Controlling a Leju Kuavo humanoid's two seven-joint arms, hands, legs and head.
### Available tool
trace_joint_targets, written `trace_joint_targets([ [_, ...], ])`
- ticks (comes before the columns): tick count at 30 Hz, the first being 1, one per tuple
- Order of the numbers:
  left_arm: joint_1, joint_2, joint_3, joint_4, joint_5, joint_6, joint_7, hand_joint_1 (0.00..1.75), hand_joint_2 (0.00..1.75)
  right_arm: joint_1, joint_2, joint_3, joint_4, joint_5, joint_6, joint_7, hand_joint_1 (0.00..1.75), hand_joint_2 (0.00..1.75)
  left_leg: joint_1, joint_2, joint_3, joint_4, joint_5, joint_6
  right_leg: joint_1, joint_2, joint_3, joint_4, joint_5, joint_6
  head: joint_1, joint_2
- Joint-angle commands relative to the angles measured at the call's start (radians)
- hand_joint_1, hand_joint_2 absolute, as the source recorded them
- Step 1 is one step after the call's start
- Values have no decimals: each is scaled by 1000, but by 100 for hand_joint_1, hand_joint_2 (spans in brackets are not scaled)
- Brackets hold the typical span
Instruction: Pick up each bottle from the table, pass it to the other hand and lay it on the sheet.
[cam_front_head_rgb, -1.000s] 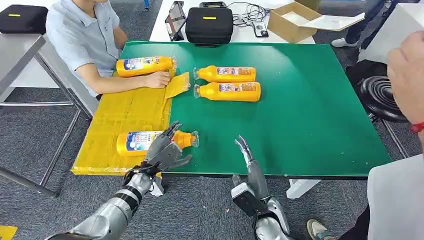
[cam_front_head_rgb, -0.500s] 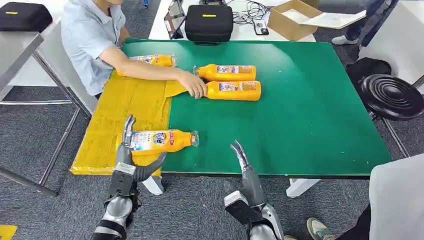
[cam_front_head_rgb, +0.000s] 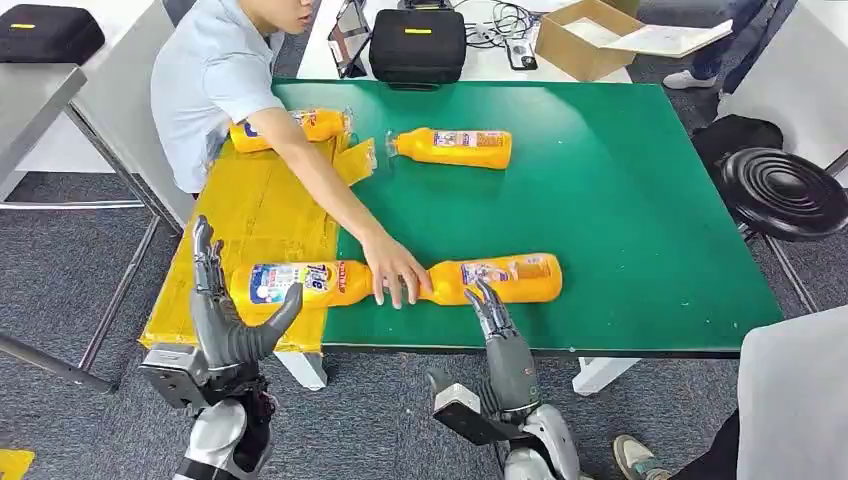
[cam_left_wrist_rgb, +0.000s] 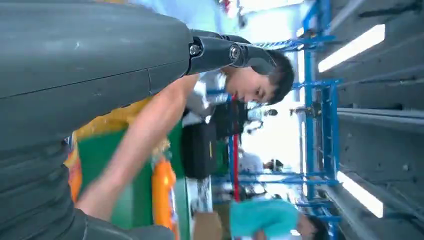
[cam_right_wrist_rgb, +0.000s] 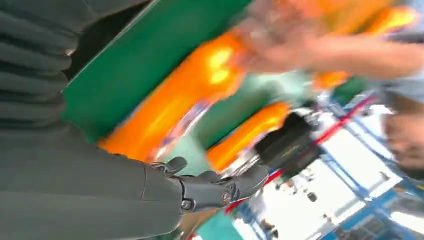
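The near bottle (cam_front_head_rgb: 495, 279) lies on its side on the green counter (cam_front_head_rgb: 640, 190), close to the near edge. It is orange plastic with a paper label. It looks full, so it is likely a bit heavy. The sides look smooth and round, so it could slip or roll. The best place to take hold looks like the fat middle, around the label, not the thin neck.

A person's hand (cam_front_head_rgb: 396, 270) rests on the neck end of this bottle. The right hand (cam_front_head_rgb: 497, 325) is just beside the bottle, fingers apart, grasping nothing.

To the left, a second bottle (cam_front_head_rgb: 295, 283) lies on the yellow sheet (cam_front_head_rgb: 260, 210). The left hand (cam_front_head_rgb: 220, 310) is next to it, fingers spread wide, grasping nothing.

Far across the counter lies another bottle (cam_front_head_rgb: 452, 148). One more bottle (cam_front_head_rgb: 300, 127) lies at the far end of the sheet, partly behind the person's arm.
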Motion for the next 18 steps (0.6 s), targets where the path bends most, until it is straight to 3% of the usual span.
trace_joint_targets([
  [1, 79, 11, 17, 7, 8, -59, 24, 0, 175, -91, -90, -98, 198, 227, -76, 135, 0, 175, 0, 1, 3, -1, 0, -1, 1, 1, 3, -2, 0, -1, 0, 0],
  [10, 58, -3, 4, 20, 14, -61, 4, 0, 175, -107, -165, -179, 256, 227, -81, 138, 0, 175, 0, -1, 2, 0, 0, -1, 1, -1, 2, -2, 0, -2, 0, 0],
  [18, 75, -17, -4, -28, 65, -75, 25, 0, 175, -210, -212, -201, 367, 278, -41, 188, 0, 175, 0, 0, 1, 1, 0, -1, 1, 0, 2, -1, 0, -2, 0, 0],
])
